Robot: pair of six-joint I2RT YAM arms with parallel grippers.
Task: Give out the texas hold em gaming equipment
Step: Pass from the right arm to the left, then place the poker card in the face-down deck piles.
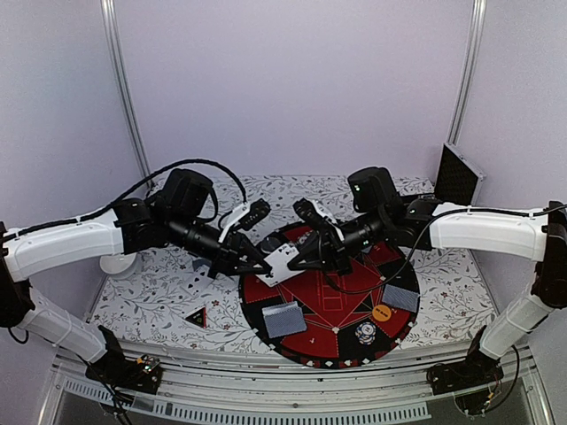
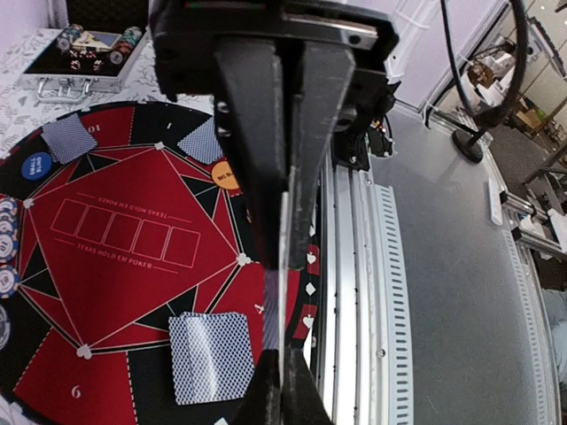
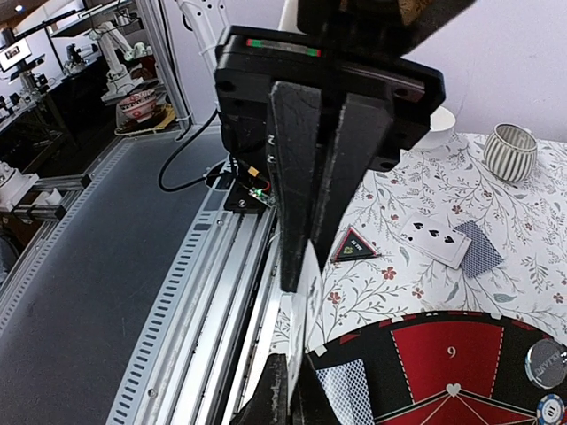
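Above the left rim of the round red-and-black mat (image 1: 341,305), a white-faced playing card (image 1: 282,263) hangs between the two grippers. My left gripper (image 1: 263,264) is shut on its left side, and in the left wrist view the card (image 2: 284,301) stands edge-on between the closed fingers of that gripper (image 2: 286,261). My right gripper (image 1: 299,260) is shut on the other side, with the card (image 3: 308,310) pinched in the right gripper (image 3: 304,270). Grey-blue card piles (image 1: 283,319) (image 1: 400,297), an orange disc (image 1: 382,312) and a chip stack (image 1: 365,334) lie on the mat. The black-red triangle (image 1: 196,317) lies on the cloth.
A three of spades (image 3: 434,239) and a face-down card (image 3: 478,248) lie on the floral cloth left of the mat. A striped cup (image 3: 512,150) and a white bowl (image 1: 115,263) stand at the far left. An open chip case (image 2: 84,53) stands at the back right.
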